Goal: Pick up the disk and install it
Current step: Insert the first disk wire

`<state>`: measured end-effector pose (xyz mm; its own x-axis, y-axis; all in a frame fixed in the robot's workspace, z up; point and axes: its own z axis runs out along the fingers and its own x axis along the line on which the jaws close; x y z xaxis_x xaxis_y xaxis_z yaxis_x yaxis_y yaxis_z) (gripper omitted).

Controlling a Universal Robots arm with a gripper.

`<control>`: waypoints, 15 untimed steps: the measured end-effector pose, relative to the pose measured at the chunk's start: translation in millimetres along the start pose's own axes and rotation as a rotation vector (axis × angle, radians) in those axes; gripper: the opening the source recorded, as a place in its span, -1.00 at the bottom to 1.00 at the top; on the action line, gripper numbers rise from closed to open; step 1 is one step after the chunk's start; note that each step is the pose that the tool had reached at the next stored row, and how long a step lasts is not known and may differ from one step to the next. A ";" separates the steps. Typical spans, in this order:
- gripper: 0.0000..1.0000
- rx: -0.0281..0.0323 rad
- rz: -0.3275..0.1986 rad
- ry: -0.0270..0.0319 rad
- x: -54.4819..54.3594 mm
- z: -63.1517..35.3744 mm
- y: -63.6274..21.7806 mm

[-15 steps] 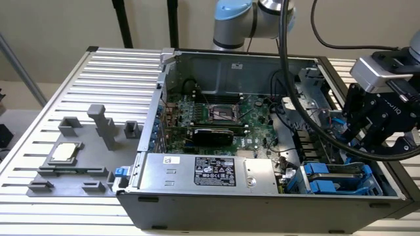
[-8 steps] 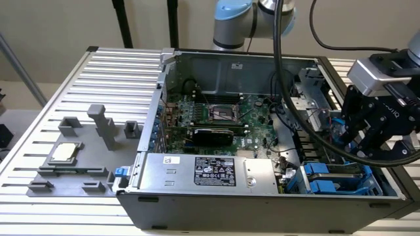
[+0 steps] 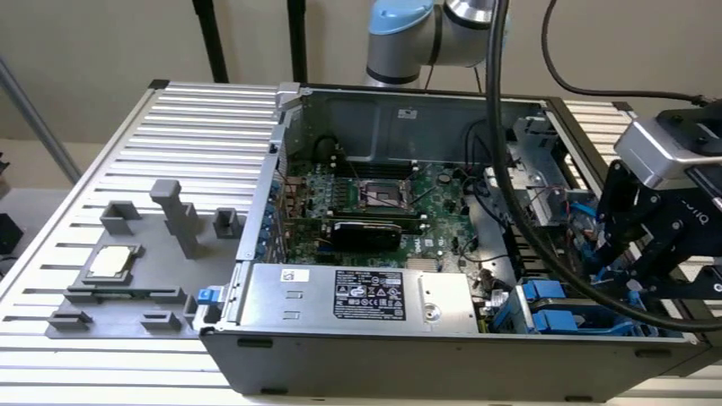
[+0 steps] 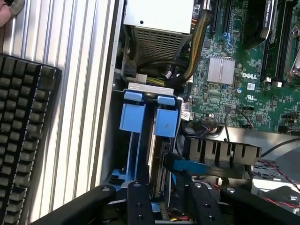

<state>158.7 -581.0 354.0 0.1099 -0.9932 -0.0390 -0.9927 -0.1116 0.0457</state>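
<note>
The install step is judged to be in hand: the disk (image 4: pixel 161 161) is no longer on the bench (image 3: pixel 192 127) but stands on edge in the drive bay at the corner of the computer case (image 3: pixel 338 359), directly under the hand (image 4: pixel 164 206). In the wrist view its thin metal edge is seen running between the two black fingers (image 4: pixel 139 204), with its blue carrier handle at the end farthest from the hand. A second blue carrier (image 4: pixel 132 115) is seated in the slot just beside it, on the side nearer the case wall.

The hand is set narrow, no wider than the disk's thickness, and the fingers appear to be pressed on the disk's two faces; whether full pressure is applied cannot be told. In the exterior view the hand (image 3: pixel 623 283) is seen lowered into the bay, with the blue handles just beyond it toward the front wall.

How deep the disk is seated cannot be told, as the end near the fingers is hidden. For seating, it is judged that the disk must be kept square to its slot and parallel to the neighbouring carrier, and kept off the bundled cables (image 4: pixel 197 51) lying beyond the handles, beside the motherboard (image 4: pixel 225 70).
</note>
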 end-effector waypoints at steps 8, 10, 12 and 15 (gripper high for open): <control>1.00 0.0044 -0.003 -0.0400 8.3 -0.7 -8.9; 1.00 0.0057 -0.005 -0.0494 9.0 -0.7 -10.3; 1.00 0.0076 -0.010 -0.0564 9.6 -0.1 -11.0; 1.00 0.0109 -0.022 -0.0609 9.9 1.3 -11.8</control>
<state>171.4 -589.5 351.8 0.1288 -0.9866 -0.1006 -0.9906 -0.1327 0.0333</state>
